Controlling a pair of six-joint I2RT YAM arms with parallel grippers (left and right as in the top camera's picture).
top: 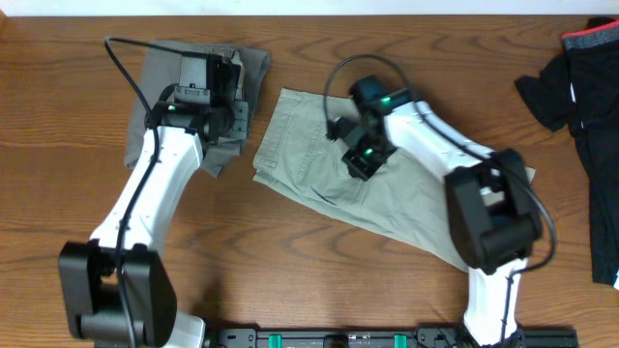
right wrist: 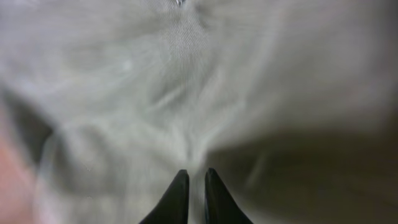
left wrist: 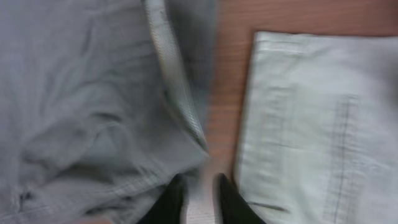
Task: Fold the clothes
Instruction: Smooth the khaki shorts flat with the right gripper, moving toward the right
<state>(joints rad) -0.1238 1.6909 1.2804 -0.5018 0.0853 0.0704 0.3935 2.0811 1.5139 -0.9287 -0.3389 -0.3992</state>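
Black fingertips [left wrist: 177,199] of the left gripper [left wrist: 199,194] sit at the lower edge of the left wrist view. They are drawn close, with only a narrow slot between them, and whether any cloth lies in that slot cannot be told. Seen from overhead, the left gripper [top: 235,114] hangs over the right-hand border of the grey shorts [top: 157,75]. These lie crumpled near the far-left corner of the desk [top: 290,261], partly hidden under the left arm [top: 145,193]. In the left wrist view the shorts [left wrist: 81,93] take up the left half, with one hemmed edge running diagonally down toward the fingertips. A strip of bare desk [left wrist: 227,62] parts them from the khaki trousers [left wrist: 323,124].

From overhead, the khaki trousers [top: 300,135] lie flat around the middle of the desk, just beside the shorts but not touching them. They slant from the far centre toward the near right, and a seamed pocket shows on the upper panel. The right gripper [top: 360,162] is just over the trousers near their middle. In the right wrist view the right gripper [right wrist: 196,186] has its fingertips [right wrist: 177,193] pressed almost together, empty, just over the pale cloth [right wrist: 186,74]; the creases converge on the tips. The right arm [top: 493,208] crosses the lower end of the trousers. A dark garment [top: 580,87] with a red-trimmed band lies at the far-right corner, well apart from the trousers.
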